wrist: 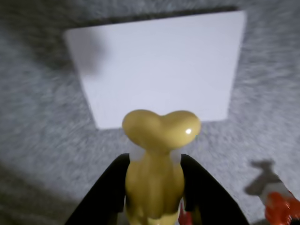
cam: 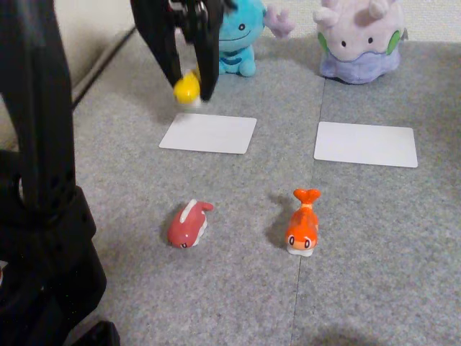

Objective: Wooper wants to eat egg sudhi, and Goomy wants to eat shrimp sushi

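The hand (cam: 193, 85) grips the egg sudhi (cam: 186, 89) at upper centre of the other view, held clear above the white card (cam: 208, 133) before Wooper (cam: 238, 40), presumably for delivery there. The wrist view adds the forked tail (wrist: 161, 129) pointing at that card. The shrimp sushi (cam: 302, 225) lies untouched lower centre, well apart from Goomy (cam: 360, 40) at upper right.

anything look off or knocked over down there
The dark red fish figure rests upright on its belly on the carpet, and the orange shrimp sushi beside it sits upright too. Nothing looks spilled or damaged.
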Motion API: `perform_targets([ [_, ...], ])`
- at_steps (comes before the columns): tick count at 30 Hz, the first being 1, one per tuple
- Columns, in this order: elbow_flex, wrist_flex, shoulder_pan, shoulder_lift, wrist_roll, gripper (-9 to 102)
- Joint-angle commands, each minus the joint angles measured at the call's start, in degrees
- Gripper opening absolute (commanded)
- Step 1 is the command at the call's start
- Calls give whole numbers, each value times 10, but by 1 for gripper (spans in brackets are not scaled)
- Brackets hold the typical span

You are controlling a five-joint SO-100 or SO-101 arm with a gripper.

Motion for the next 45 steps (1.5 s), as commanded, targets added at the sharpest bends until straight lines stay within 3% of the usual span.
perform_targets([
  [1,-10,-23,4,-31,4,2],
  [11,-12,-79,15,-88,-8,3],
  [20,-15,-79,7,-83,-9,27],
  [24,-16,-68,12,-76,-10,32],
  [33,-16,30,21,170,-46,32],
  [36,-10,102,47,271,-90,32],
  [45,201,87,284,352,-332,32],
])
